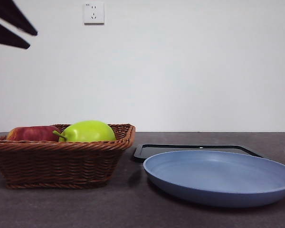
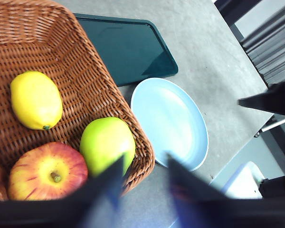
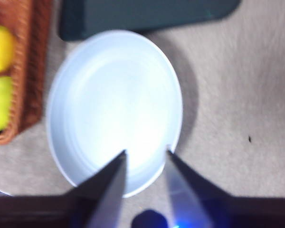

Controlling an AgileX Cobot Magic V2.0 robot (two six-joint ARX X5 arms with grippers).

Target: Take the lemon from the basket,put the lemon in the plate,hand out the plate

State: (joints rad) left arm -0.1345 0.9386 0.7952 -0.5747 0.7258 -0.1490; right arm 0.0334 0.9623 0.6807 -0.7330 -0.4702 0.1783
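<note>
The lemon (image 2: 35, 99) lies in the brown wicker basket (image 2: 99, 90), toward its far side, beside a green apple (image 2: 107, 145) and a red apple (image 2: 47, 171). In the front view the lemon is hidden behind the basket (image 1: 61, 161) wall. The light-blue plate (image 1: 218, 178) sits empty to the right of the basket. My left gripper (image 2: 145, 178) hangs open, high above the basket's corner by the green apple and holds nothing. My right gripper (image 3: 145, 156) hovers open above the plate (image 3: 114, 109) rim, also with nothing in it.
A flat black tray (image 1: 194, 151) lies behind the plate. An arm's black tip (image 1: 12, 23) shows at the front view's top left corner. A white wall stands behind the table. The table edge and dark stands (image 2: 270, 99) lie beyond the plate.
</note>
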